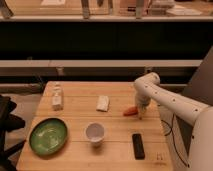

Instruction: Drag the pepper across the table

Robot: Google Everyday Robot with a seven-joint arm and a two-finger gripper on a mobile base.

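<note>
The orange-red pepper (130,111) lies on the light-wood table (115,152), right of centre. My gripper (140,113) hangs down from the white arm that comes in from the right. It is low over the tabletop and against the pepper's right end, which it partly hides. The pepper's tapered tip points left.
A green bowl (48,135) sits at the front left and a white cup (94,133) at the front centre. A black remote (138,146) lies in front of the pepper. A white packet (103,103) and a small white bottle (57,98) lie farther back. The table's right edge is close to the gripper.
</note>
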